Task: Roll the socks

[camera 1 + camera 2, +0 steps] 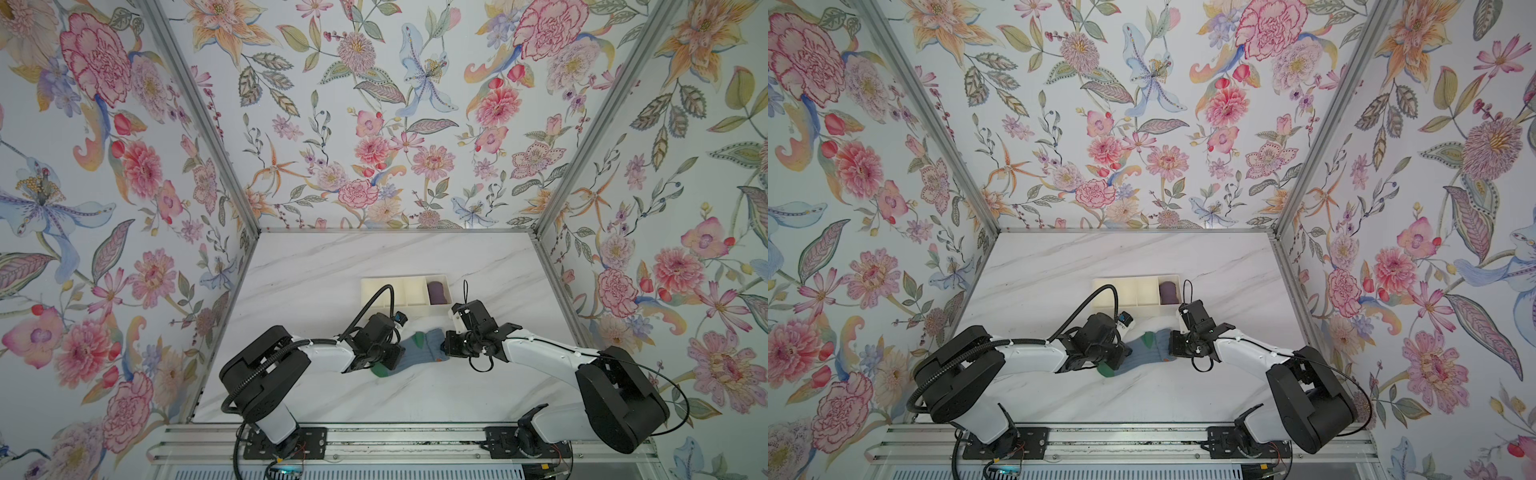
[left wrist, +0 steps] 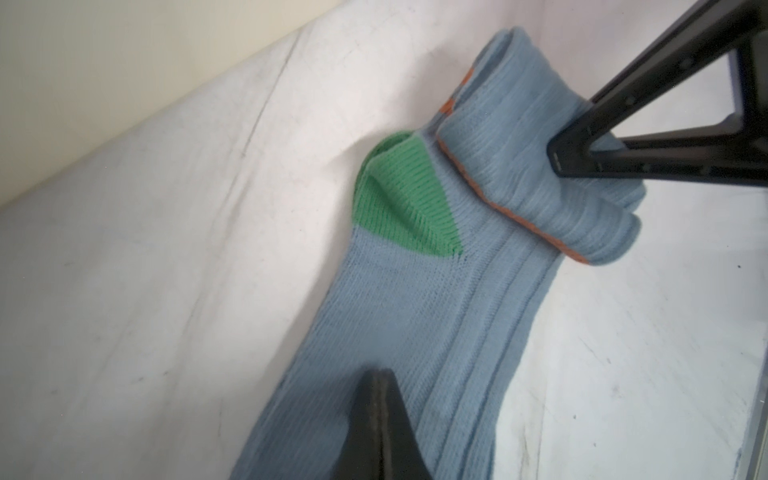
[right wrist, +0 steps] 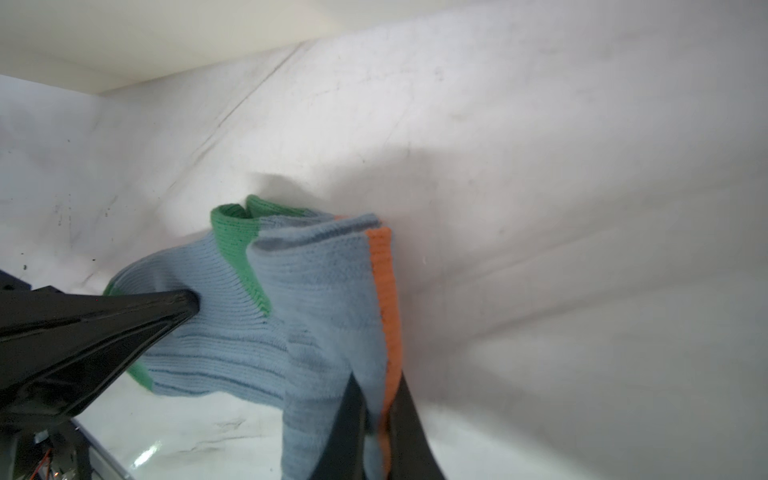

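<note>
A: where are the socks?
B: mid-front of the desk, lying between the two arms. Stacked pair in blue-grey ribbed knit, green heel patch facing up, green toe at the left arm's end
A: claws?
B: left claw pinched tight with nothing in it, black tapered tip pressed down on the foot section. Right claw clamped on the cuff end, which is folded back over the leg as a thick soft flap with an orange edge showing
A: desk surface?
B: glossy white marble look, thin grey veins
A: further back?
B: cream tray, rigid rectangle with four compartments, just behind the arms. Rounded dark purple bundle in the right-end one. Floral wallpaper on the walls behind
</note>
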